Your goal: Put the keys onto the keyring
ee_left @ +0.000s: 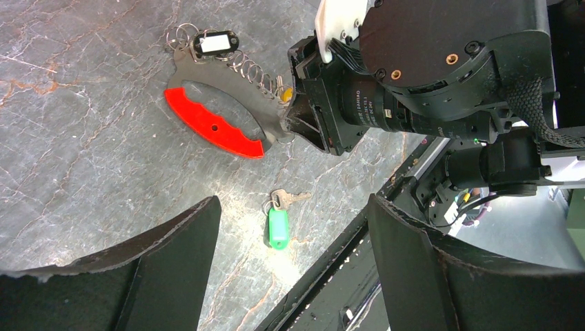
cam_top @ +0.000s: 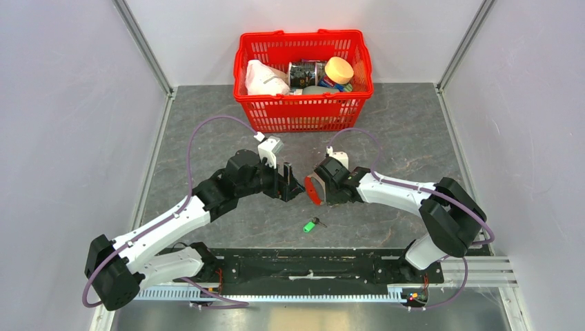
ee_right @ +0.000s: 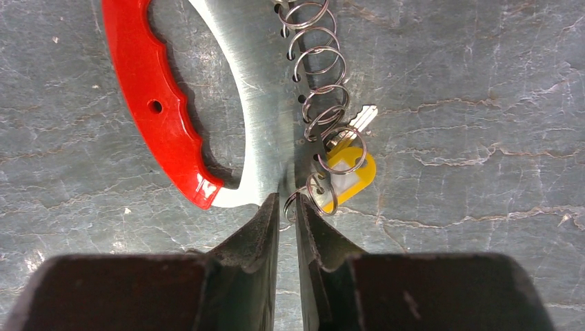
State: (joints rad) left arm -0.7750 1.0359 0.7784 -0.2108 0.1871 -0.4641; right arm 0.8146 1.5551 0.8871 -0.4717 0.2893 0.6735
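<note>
Your left gripper (cam_top: pixel 285 181) sits just left of the keyring (cam_top: pixel 312 190) and points across at it, with its fingers (ee_left: pixel 172 262) spread wide apart and nothing between them. The keyring is a curved metal plate with a red grip (ee_right: pixel 155 103) along one side and a row of wire rings (ee_right: pixel 319 83) along the other. You cannot tell whether it rests on the table (cam_top: pixel 414 138) or hangs just above it. A black tag with a white label (ee_left: pixel 216 43) hangs at the keyring's far end, and a yellow-headed key (ee_right: pixel 350 174) sits on a ring near its other end. The green-headed key (cam_top: pixel 312 224) lies loose on the table just nearer you than the keyring, apart from it. Your right gripper (ee_right: pixel 286 203) comes in from the keyring's right, its fingers drawn nearly together and not yet closed at the wire ring by the end of the metal plate. The red basket (cam_top: pixel 303 114) stands well behind the keyring.
</note>
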